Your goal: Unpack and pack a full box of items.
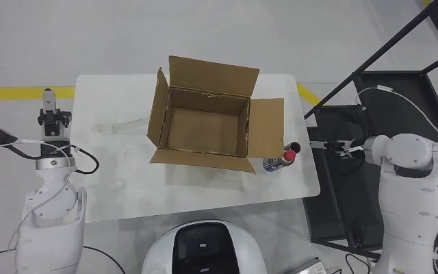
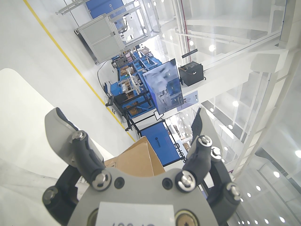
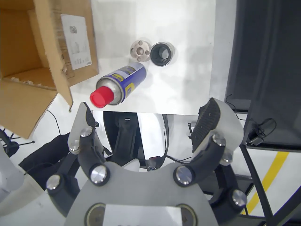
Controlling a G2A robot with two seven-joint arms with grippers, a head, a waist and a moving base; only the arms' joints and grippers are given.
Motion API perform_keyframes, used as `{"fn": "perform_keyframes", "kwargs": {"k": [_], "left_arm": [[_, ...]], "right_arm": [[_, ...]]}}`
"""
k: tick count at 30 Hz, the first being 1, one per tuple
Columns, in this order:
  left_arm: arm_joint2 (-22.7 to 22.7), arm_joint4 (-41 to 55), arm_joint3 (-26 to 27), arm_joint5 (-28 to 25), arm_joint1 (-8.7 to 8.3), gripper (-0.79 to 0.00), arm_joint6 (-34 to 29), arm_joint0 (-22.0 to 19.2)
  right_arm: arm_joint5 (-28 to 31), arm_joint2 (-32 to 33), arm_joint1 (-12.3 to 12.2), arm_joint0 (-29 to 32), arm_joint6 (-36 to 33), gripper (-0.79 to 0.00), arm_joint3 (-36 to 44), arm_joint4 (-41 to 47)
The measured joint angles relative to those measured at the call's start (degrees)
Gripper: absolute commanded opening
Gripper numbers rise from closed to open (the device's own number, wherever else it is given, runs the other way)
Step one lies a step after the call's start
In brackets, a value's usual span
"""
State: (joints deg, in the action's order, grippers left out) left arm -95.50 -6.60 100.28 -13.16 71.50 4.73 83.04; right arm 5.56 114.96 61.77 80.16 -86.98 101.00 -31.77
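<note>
1. The cardboard box (image 1: 205, 130) is placed at the middle of the white table (image 1: 109, 185). All four flaps are folded outward and its bare bottom is seen.
2. A blue spray can (image 3: 117, 83) with a red cap is stood upright on the table, just beside the right flap of the box and near the table's right edge.
3. Two small round parts are laid just beside the can: a silver disc (image 3: 140, 50) with holes and a metal ring (image 3: 162, 54) with a black inside. It cannot be told if they touch each other.
4. The left gripper (image 1: 53, 118) is held at the left edge of the table, well apart from the box. Its fingers (image 2: 58, 128) are spread wide and nothing is held between them.
5. The right gripper (image 3: 145, 111) is held past the right edge of the table, above a black cart (image 1: 342, 198), near the can. Its fingers (image 3: 209, 116) are also spread, and nothing is gripped.
6. Something thin and transparent, perhaps a plastic film (image 1: 120, 127), is seen on the table to the left of the box.
</note>
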Motion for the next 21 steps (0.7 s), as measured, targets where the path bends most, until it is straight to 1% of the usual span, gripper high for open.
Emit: {"fn": "perform_keyframes", "kwargs": {"k": [5, 8, 11, 12, 15, 17, 21], "left_arm": [[0.0, 0.0, 0.0, 0.0, 0.00, 0.000, 0.0, 0.0], [0.0, 0.0, 0.0, 0.0, 0.00, 0.000, 0.0, 0.0], [0.0, 0.0, 0.0, 0.0, 0.00, 0.000, 0.0, 0.0], [0.0, 0.0, 0.0, 0.0, 0.00, 0.000, 0.0, 0.0], [0.0, 0.0, 0.0, 0.0, 0.00, 0.000, 0.0, 0.0], [0.0, 0.0, 0.0, 0.0, 0.00, 0.000, 0.0, 0.0], [0.0, 0.0, 0.0, 0.0, 0.00, 0.000, 0.0, 0.0]], "right_arm": [[5.2, 0.3, 0.9, 9.5, 9.9, 0.000, 4.8, 7.4], [9.6, -0.1, 1.5, 15.2, 16.9, 0.000, 6.6, 11.8], [14.9, -1.1, 2.0, 20.1, 24.5, 0.000, 7.6, 11.7], [16.6, -1.5, 2.3, 21.9, 28.1, 0.000, 7.7, 11.9], [18.7, -2.2, 2.9, 25.4, 37.9, 0.000, 7.7, 13.1], [18.8, -2.2, 2.9, 25.6, 40.3, 0.000, 7.7, 12.9], [18.7, -2.2, 2.9, 25.4, 38.2, 0.000, 7.7, 12.8]]}}
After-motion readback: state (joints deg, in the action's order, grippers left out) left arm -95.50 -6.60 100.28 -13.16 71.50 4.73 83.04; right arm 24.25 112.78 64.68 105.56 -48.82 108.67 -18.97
